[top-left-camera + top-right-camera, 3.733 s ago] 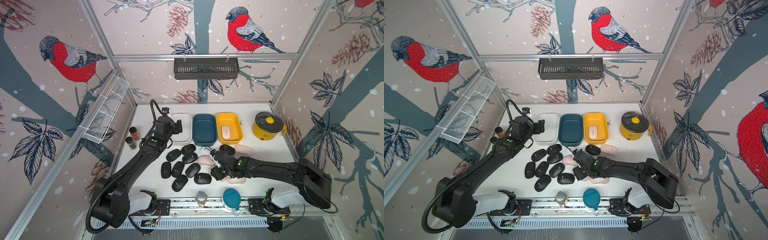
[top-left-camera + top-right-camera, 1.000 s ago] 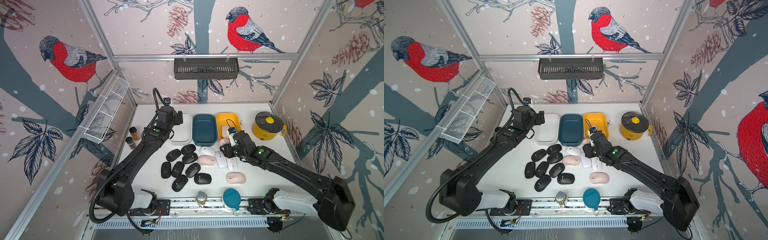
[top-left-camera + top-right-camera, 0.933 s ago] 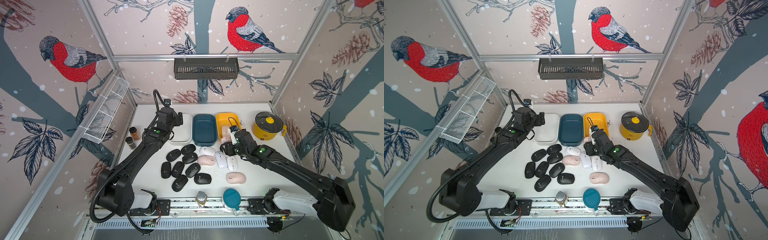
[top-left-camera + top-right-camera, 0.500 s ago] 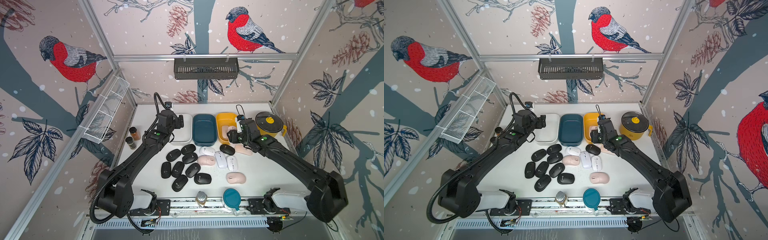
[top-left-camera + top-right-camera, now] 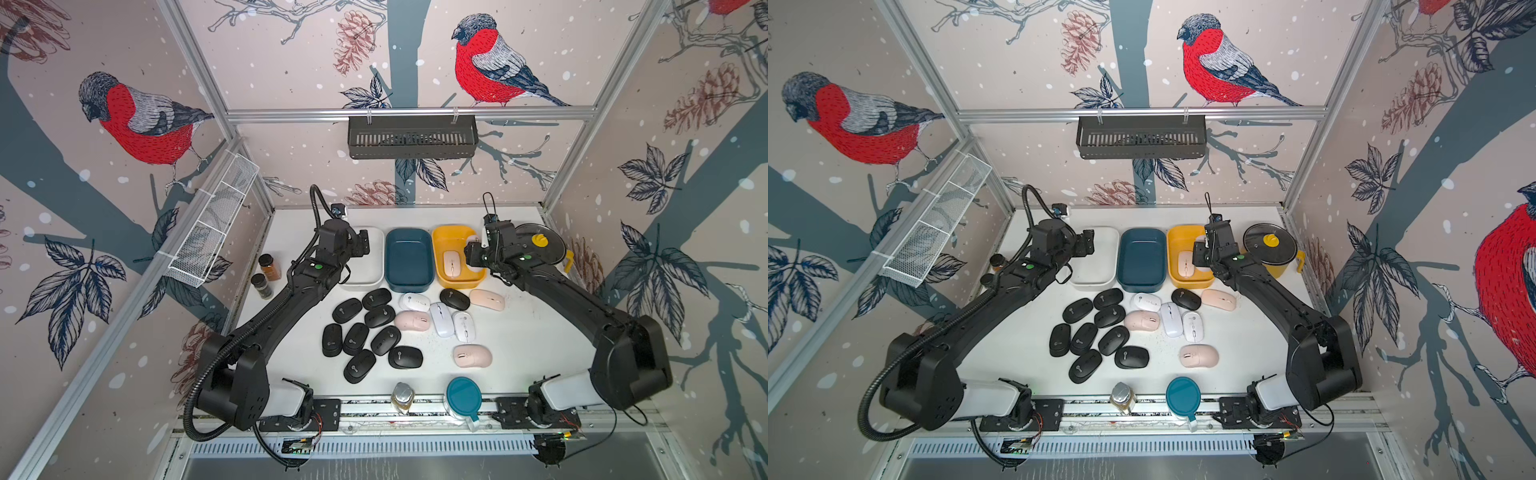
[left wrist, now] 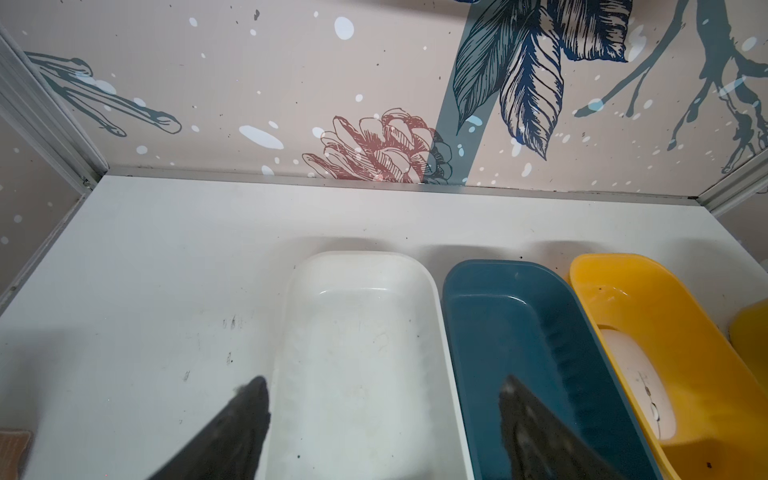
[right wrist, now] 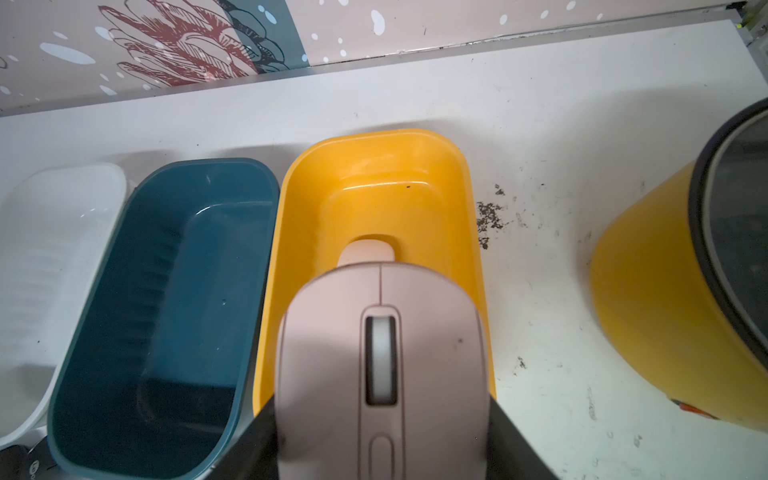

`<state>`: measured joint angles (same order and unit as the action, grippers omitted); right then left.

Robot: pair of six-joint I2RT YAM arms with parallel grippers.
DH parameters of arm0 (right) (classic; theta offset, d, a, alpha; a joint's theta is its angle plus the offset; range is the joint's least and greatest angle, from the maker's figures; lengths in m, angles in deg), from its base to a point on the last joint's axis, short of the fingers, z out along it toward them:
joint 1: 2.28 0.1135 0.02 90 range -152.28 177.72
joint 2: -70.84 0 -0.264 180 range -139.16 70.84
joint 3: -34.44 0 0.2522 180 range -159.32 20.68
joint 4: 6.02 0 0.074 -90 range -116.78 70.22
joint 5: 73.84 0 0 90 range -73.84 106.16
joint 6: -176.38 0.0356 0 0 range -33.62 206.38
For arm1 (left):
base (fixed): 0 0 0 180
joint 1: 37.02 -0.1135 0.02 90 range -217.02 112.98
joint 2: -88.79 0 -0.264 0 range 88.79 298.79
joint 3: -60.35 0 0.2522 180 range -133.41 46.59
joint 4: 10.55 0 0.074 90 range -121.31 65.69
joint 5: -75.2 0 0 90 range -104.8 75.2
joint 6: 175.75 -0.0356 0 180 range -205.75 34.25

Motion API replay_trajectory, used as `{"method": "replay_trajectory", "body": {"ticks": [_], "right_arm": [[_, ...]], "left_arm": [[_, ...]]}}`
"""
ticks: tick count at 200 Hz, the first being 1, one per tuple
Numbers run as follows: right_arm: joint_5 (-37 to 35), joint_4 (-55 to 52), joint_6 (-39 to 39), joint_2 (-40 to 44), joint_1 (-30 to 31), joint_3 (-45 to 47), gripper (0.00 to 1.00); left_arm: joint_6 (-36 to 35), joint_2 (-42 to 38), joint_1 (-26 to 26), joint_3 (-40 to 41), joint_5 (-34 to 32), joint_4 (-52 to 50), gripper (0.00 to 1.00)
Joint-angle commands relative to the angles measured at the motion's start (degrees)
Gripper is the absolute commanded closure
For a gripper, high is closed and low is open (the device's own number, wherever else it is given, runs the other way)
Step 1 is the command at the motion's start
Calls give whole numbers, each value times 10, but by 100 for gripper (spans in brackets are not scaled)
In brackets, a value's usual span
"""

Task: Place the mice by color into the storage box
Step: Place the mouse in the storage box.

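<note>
Filling the right wrist view alone: pink mouse (image 7: 380,353) in right hand (image 7: 382,405).

A pink mouse (image 7: 380,374) is seen over the yellow box (image 7: 374,136); beside that box, a blue box (image 7: 124,291), then a white box (image 7: 41,216).

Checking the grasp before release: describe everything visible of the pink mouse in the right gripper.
The pink mouse is pale, matte-looking plastic, oval, with a seam between two buttons, a grey scroll wheel in a dark slot and a small oblong button behind it. The right gripper is shut on its sides, holding it top up above the yellow box, over another pale mouse lying inside. Nothing else seems to touch it.
</note>
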<state>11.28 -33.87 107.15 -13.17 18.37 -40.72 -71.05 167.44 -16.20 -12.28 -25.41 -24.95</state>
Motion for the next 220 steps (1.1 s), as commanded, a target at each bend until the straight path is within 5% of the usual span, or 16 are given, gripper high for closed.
{"method": "replay_trajectory", "body": {"ticks": [1,220], "right_arm": [[-13,23,-16,-22,-7,-17,47],[-54,0,-3,-224,-12,-95,48]], "left_arm": [[6,1,1,-5,3,8,15],[31,10,1,-6,8,-14,15]]}}
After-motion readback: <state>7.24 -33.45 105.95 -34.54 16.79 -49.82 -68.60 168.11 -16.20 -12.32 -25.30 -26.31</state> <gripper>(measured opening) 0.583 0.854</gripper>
